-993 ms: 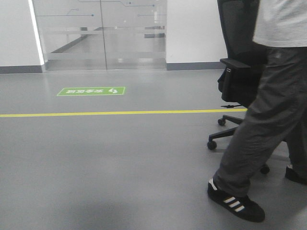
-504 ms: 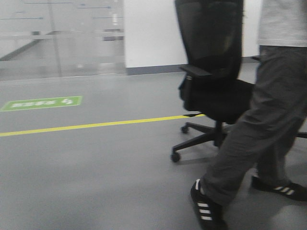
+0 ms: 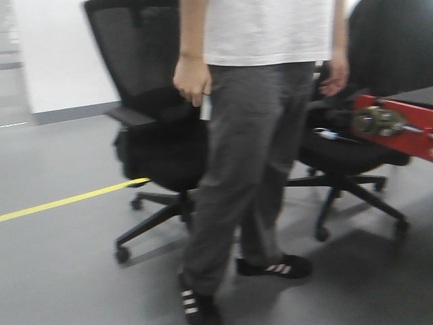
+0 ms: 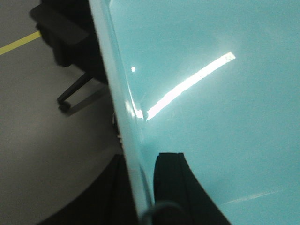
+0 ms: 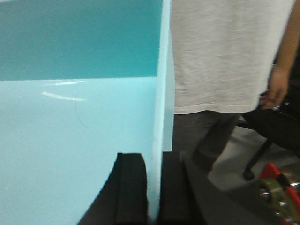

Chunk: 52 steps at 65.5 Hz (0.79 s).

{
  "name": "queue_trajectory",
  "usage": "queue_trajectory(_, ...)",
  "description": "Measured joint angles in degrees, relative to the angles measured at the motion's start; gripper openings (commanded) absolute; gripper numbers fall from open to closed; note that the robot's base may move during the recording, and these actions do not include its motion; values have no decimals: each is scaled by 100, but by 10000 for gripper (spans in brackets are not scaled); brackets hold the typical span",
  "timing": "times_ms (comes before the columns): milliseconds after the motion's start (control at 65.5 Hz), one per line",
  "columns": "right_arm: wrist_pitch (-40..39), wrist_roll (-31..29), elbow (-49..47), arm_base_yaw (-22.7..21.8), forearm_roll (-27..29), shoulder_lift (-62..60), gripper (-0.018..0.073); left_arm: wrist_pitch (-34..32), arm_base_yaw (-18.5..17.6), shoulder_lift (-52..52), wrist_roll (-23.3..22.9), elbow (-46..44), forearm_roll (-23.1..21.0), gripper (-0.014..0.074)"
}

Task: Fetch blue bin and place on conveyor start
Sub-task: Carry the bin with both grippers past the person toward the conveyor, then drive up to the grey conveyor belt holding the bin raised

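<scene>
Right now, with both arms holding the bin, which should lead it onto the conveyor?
Right, probably. The left gripper and right gripper both clamp the blue bin, but the red-edged conveyor start lies on the right gripper's side. A person stands in front.

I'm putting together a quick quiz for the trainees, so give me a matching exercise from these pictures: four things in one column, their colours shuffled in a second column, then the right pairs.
Things:
1. bin
2. floor line
3. office chair
4. T-shirt

Colours:
A. black
B. white
C. pale turquoise
D. yellow

Pairs: 1-C, 2-D, 3-A, 4-B
</scene>
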Motion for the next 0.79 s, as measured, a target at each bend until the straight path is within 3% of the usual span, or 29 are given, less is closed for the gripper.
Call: queue_trajectory(794,-81,0,0,-10,0,0,-153,-336,0,0,22,0,60,-111)
